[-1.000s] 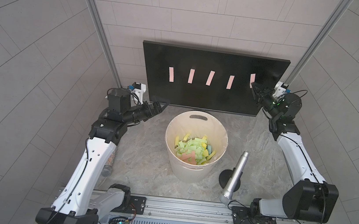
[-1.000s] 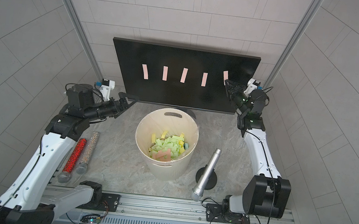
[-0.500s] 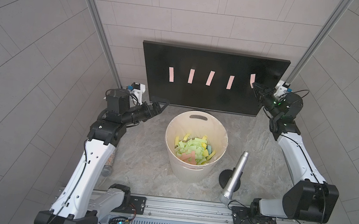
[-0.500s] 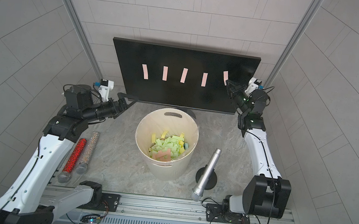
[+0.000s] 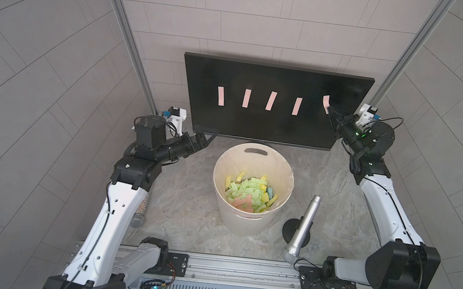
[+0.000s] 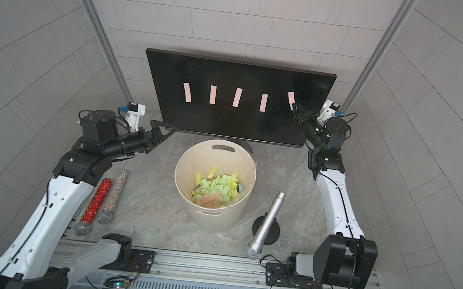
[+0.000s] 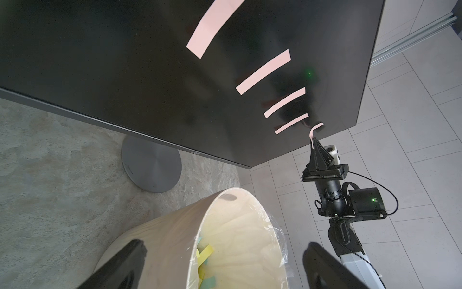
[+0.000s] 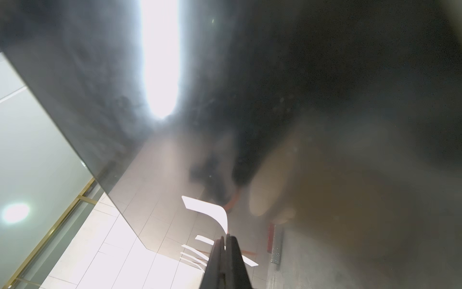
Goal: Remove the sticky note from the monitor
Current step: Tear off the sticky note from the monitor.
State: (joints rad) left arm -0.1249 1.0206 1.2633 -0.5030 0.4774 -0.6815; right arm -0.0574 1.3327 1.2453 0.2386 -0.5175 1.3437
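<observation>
One black monitor (image 5: 262, 74) stands at the counter's (image 5: 187, 205) twelve o'clock. At its six o'clock sits a cream bucket (image 5: 247, 227) of paper slips (image 5: 248, 191). The left tool (image 5: 210, 133), at the bucket's ten o'clock, is spread and holds nothing. The right tool (image 5: 330, 110) is pressed together, pinching the sticky note (image 5: 326, 100) at the screen's three o'clock end. The note's lower part curls off the glass, beside four flat pink strips (image 5: 246, 98).

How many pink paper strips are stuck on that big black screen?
5, in one row across the monitor: four flat sticky notes, and a fifth note at the end by the right gripper, pinched in it and partly peeled.
</observation>
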